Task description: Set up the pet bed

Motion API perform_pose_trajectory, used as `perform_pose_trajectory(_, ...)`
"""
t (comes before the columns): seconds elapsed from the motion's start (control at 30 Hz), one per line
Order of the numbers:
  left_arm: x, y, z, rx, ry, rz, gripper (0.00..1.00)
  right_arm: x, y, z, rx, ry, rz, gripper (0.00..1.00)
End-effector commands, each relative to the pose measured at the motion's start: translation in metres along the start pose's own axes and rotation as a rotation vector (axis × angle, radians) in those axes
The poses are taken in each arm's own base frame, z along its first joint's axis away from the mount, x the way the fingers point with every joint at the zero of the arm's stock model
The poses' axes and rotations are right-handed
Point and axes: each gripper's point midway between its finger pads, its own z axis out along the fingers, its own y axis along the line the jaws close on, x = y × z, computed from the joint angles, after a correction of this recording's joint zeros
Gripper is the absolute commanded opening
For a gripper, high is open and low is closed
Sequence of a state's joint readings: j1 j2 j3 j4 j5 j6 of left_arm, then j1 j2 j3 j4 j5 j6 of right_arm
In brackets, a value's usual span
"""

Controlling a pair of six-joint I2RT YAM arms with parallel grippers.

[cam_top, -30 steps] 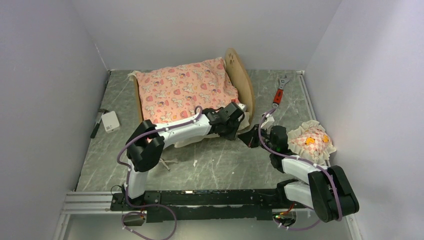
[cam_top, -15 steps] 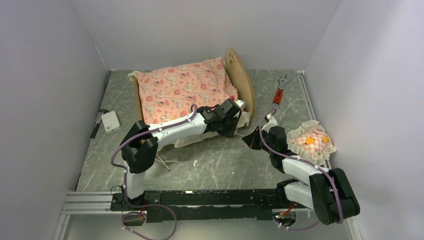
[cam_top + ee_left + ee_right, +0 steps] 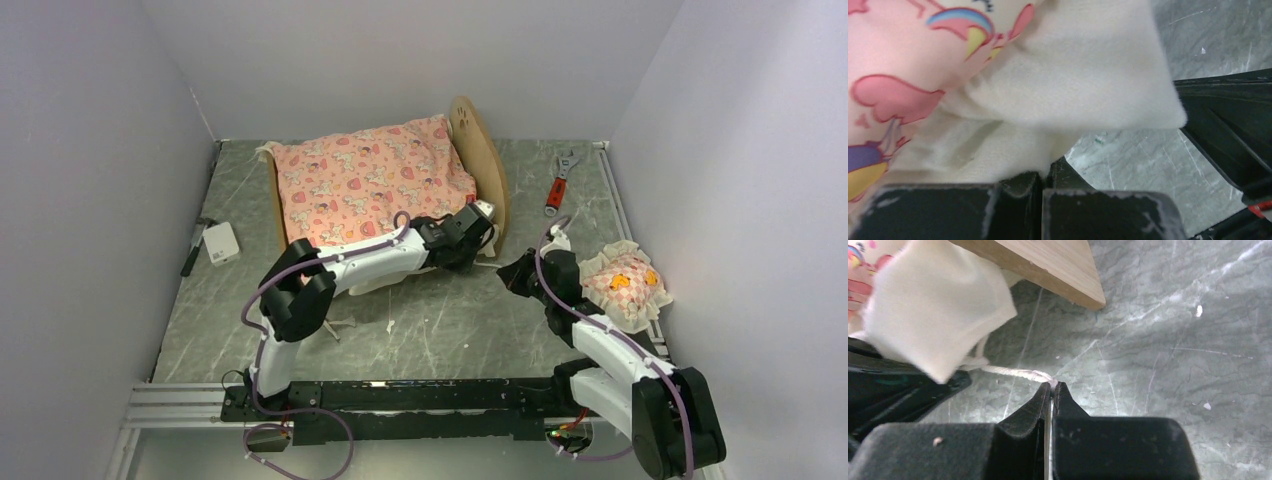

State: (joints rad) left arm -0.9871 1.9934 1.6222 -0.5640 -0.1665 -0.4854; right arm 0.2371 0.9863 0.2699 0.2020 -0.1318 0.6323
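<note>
The right gripper (image 3: 1052, 386) is drawing back rightward, jaws shut on the cord (image 3: 1013, 371), tautening it. The left gripper (image 3: 1044, 175) is clamping the mattress (image 3: 360, 180) corner on the bed (image 3: 490, 170), far-centre, probably securing it.

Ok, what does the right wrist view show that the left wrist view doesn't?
Only right wrist: the right gripper shut on a thin cream string, and a corner of the light-wood pet bed frame. Only left wrist: the left gripper shut on the edge of a cream fabric flap, and the pink cartoon-print mattress fabric. Both: that flap and the grey marbled table.
</note>
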Motion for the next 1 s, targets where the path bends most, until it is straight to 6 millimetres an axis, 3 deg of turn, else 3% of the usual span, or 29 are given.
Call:
perform_pose_trajectory(0.0,-0.027,-0.021,0.004,0.010,-0.139,0.048,0.00,-0.025,0.024,-0.003,-0.080,-0.049,-0.044,0.00)
perform_pose_trajectory(0.1,-0.027,-0.032,0.010,0.069,-0.166,0.044,0.00,-0.018,0.023,0.000,-0.084,-0.018,-0.051,0.00)
perform_pose_trajectory(0.23,-0.023,-0.039,0.012,0.123,-0.186,0.034,0.12,-0.006,0.019,0.004,-0.093,0.022,-0.049,0.00)
perform_pose_trajectory(0.7,-0.020,-0.030,-0.003,0.096,-0.195,-0.063,0.42,0.002,0.017,0.008,-0.095,0.053,-0.044,0.00)
perform_pose_trajectory(0.97,-0.019,-0.014,0.003,0.015,-0.222,-0.115,0.44,0.002,0.004,0.010,-0.016,0.047,-0.013,0.00)
